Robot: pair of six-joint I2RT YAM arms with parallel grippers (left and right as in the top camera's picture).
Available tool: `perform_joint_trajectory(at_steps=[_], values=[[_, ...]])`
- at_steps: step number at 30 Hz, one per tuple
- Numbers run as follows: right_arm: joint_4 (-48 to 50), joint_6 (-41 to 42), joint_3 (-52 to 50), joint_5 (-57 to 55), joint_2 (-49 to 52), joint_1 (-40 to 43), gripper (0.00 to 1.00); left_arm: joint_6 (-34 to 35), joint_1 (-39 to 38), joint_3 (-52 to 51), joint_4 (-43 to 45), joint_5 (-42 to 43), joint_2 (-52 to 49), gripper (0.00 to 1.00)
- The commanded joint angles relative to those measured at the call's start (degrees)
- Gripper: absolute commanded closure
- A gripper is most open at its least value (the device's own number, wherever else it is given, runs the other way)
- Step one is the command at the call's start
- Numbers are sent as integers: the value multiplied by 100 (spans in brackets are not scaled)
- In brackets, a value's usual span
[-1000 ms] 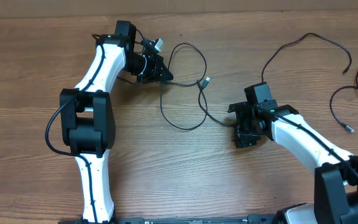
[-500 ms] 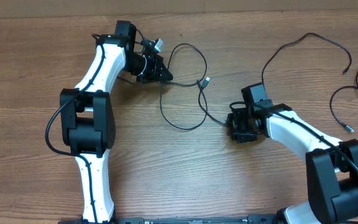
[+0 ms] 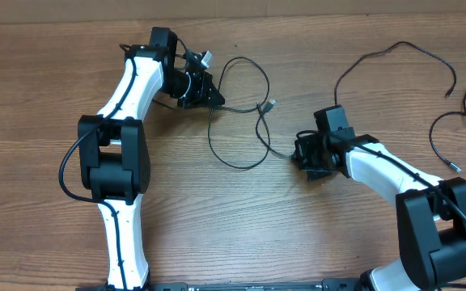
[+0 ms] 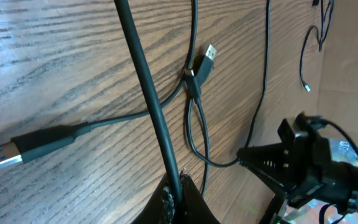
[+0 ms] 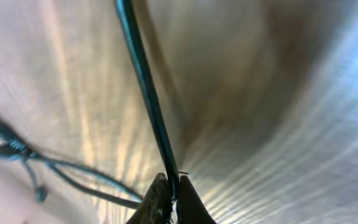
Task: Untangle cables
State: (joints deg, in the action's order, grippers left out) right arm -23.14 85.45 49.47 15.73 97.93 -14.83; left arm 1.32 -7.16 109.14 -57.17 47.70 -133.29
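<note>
Cables (image 4: 141, 68) partly sorted: two lie apart near right edge; centre loop (image 3: 209, 129) crosses itself, not yet undone. Pinched tight on it: left gripper (image 3: 215, 99), right gripper (image 3: 299, 153).

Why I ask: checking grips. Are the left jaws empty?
No, the left gripper has its jaws closed on a thin black cable.

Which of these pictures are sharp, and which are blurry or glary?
Right wrist view: the table is streaked with blur and glare; only the cable near the right end effector looks fairly sharp. Left wrist view: wood grain and the plug are crisp. Overhead view: even light, faint shadows.
</note>
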Motion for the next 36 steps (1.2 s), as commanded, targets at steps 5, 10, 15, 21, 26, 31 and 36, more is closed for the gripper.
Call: perform_joint_trajectory(at_steps=[5,10,15,21,26,31,36], values=[[-282,-1711,1049,168,35,409,96,-2,-48,129,-74,13,142,96],[-984,-2688,1941,-55,35,765,96,2,-48,129,-127,13,142,96],[-1779,-3563,2907,-369,35,1200,96,42,-48,129,-125,11,142,96],[-2354,-4273,3829,-551,35,1711,96,46,-48,129,-125,11,142,96],[-2459,-4559,4409,-632,35,2081,96,219,-48,129,-107,9,142,96],[-2411,-4774,4892,-1064,35,2406,96,348,-48,129,-107,9,142,96],[-2162,-5337,5184,-1770,35,2686,96,424,-50,129,-109,9,142,96]])
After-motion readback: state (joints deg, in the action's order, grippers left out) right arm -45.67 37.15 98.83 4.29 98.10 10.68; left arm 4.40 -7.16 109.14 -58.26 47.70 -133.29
